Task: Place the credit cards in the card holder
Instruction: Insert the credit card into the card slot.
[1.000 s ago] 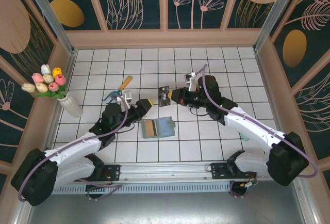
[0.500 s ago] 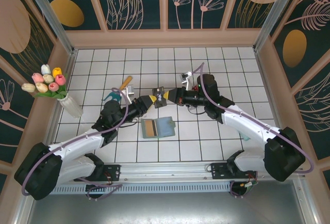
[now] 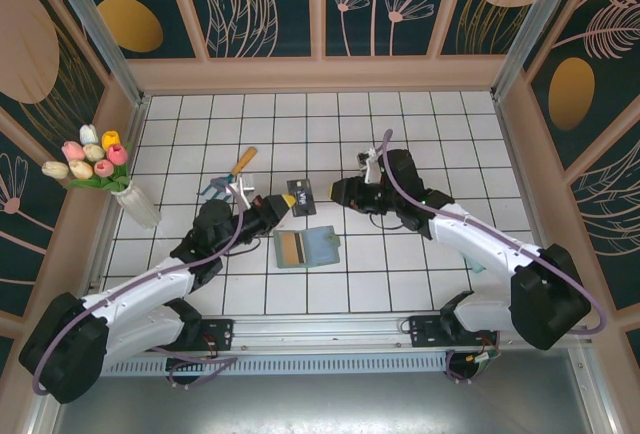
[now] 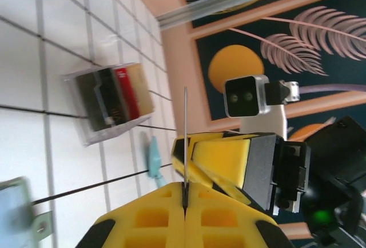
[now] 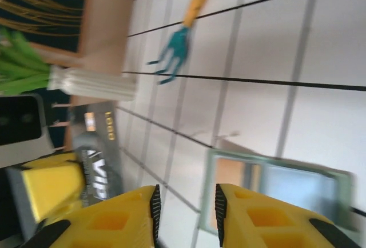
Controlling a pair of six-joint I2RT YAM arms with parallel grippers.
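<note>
The left fingers (image 3: pixel 281 204) are clamped on a dark rectangular plastic card (image 3: pixel 300 195) and hold it above the white tiled surface (image 3: pixel 400 274), near the middle. In the left wrist view the yellow left fingers (image 4: pixel 171 202) press together on that card (image 4: pixel 185 128), which stands edge-on as a thin line.

The right fingers (image 3: pixel 340 191) sit just beside the card's far edge and are apart, gripping nothing. The right wrist view shows a plain gap between the two yellow right fingers (image 5: pixel 137 209), with the dark card (image 5: pixel 94 156), printed "VIP", off to their left.

The sage-green folding card holder (image 3: pixel 322 246) lies open and flat on the surface, nearer the arms' bases than the held card. A tan card (image 3: pixel 290 247) rests on its left half.

A clear plastic tray (image 4: pixel 108 106) holds dark, red and tan cards (image 4: pixel 121 96) on edge. A teal hand fork with an orange handle (image 3: pixel 230 178) lies beyond the left arm's wrist, near a white vase of tulips (image 3: pixel 135 204).
</note>
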